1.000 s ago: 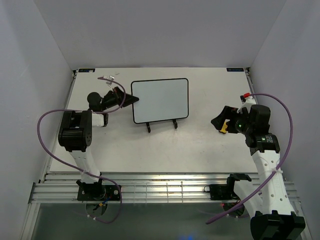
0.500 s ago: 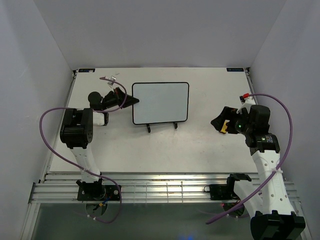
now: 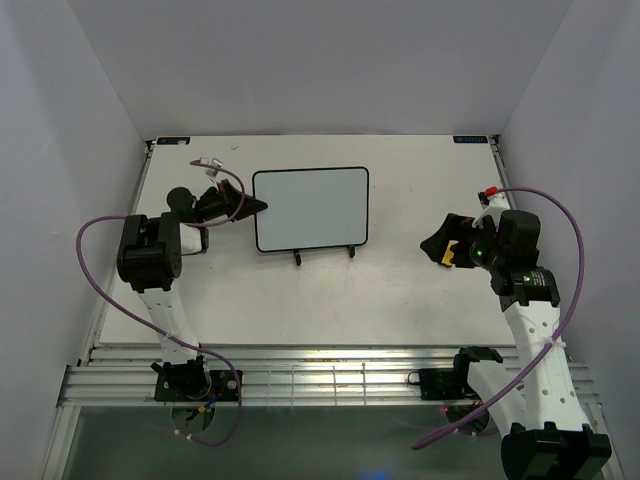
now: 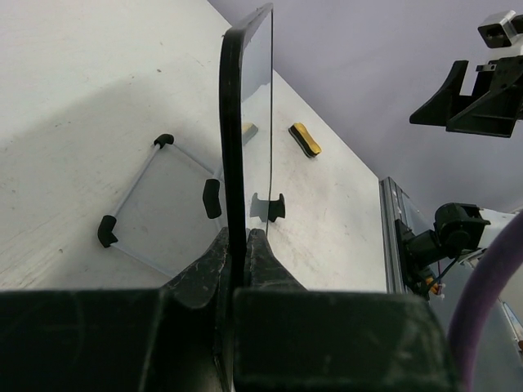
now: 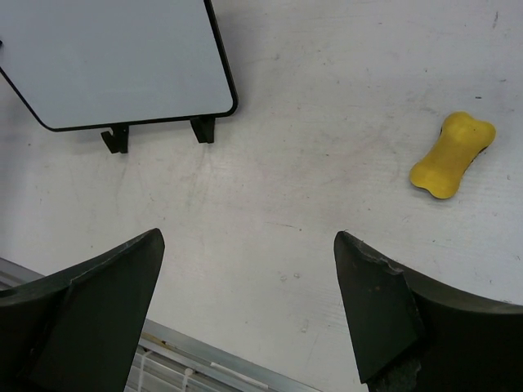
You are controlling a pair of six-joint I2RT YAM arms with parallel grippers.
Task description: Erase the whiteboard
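The whiteboard (image 3: 312, 208) is blank white with a thin black frame and stands on a black wire stand (image 3: 324, 254). My left gripper (image 3: 258, 207) is shut on the board's left edge. The left wrist view shows the board (image 4: 234, 122) edge-on, pinched between my left gripper's (image 4: 238, 238) two fingers. My right gripper (image 3: 438, 245) hovers open at the right side of the table with nothing between its fingers. In the right wrist view the board (image 5: 122, 57) lies ahead to the left of my right gripper (image 5: 247, 241). A yellow eraser (image 5: 452, 155) lies on the table to its right.
The eraser (image 3: 446, 258) shows as a yellow spot just under the right gripper from above. The stand's wire frame (image 4: 145, 204) rests on the table behind the board. A metal rail (image 3: 330, 375) runs along the table's near edge. Grey walls close in both sides.
The left gripper and the whiteboard have shifted a little to the left, while the stand's feet stay where they were. The right arm has not moved.
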